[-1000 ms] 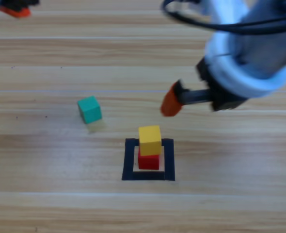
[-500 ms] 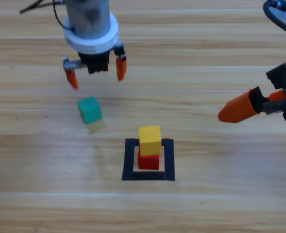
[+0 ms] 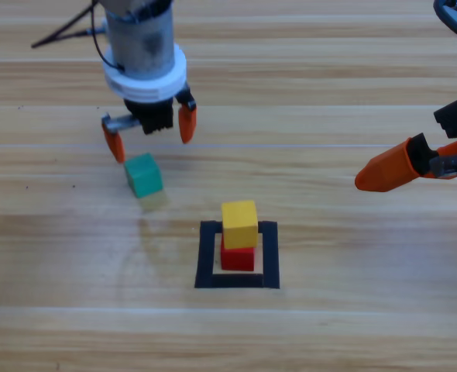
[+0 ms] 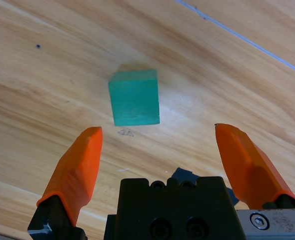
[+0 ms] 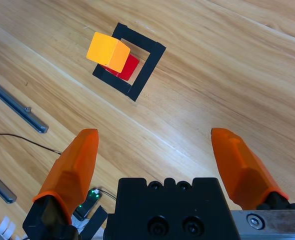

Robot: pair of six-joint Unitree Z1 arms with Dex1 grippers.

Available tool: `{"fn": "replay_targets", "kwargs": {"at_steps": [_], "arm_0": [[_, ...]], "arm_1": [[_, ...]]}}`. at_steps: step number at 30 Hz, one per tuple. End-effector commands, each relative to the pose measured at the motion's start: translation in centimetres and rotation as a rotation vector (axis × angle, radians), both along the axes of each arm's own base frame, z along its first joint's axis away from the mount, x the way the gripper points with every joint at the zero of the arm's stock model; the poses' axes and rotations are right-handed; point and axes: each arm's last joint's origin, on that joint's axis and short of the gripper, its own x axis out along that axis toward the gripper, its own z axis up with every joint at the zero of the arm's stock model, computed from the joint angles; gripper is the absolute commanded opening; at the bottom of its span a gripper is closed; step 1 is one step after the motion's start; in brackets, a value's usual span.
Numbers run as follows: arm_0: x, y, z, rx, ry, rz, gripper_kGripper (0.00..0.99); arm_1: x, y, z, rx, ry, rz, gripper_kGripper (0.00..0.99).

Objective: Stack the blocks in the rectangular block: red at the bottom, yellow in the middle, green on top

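Note:
The yellow cube [image 3: 239,223] sits on the red cube [image 3: 238,256] inside the black tape square [image 3: 269,256] at mid-table; the right wrist view shows the same yellow cube [image 5: 107,51], red cube [image 5: 125,66] and tape square [image 5: 147,65]. Left of them the green cube [image 3: 143,174] lies alone on the wood. My left gripper [image 3: 149,132] hangs open just above and behind it; in the left wrist view the green cube [image 4: 134,97] lies ahead between the spread jaws of that gripper [image 4: 160,152]. My right gripper [image 5: 155,157] is open with nothing in it, drawn back at the right edge [image 3: 399,165].
Bare wooden table [image 3: 352,310] lies around the tape square. In the right wrist view, metal rails [image 5: 17,105] and a thin cable [image 5: 22,140] run along the table's side.
The right arm pulled away from the stack to the right edge. The left arm came in from the top left and lowered closer to the green cube. The cubes stayed put.

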Motion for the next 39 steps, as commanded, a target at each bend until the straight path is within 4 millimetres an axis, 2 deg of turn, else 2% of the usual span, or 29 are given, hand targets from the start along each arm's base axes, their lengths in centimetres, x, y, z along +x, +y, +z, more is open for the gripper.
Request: {"fn": "replay_targets", "kwargs": {"at_steps": [1, 15, 28, 39], "arm_0": [[1.6, 0.4, -5.1, 0.004, 0.084, 0.039, 0.959], [1.6, 2.2, -6.8, -0.054, 0.085, 0.062, 0.959], [1.0, 2.6, -2.7, -0.079, -0.002, 0.035, 0.945], [0.8, 2.8, -0.7, -0.083, -0.053, 0.024, 0.933]], "arm_1": [[-0.6, -1.4, 0.5, 0.021, -0.020, -0.001, 0.990], [-0.3, -1.0, 0.2, 0.025, -0.003, 0.009, 0.990], [0.2, -0.6, -0.3, 0.013, 0.012, 0.008, 0.990], [0.4, -0.4, -0.5, 0.008, 0.019, 0.008, 0.990]]}}
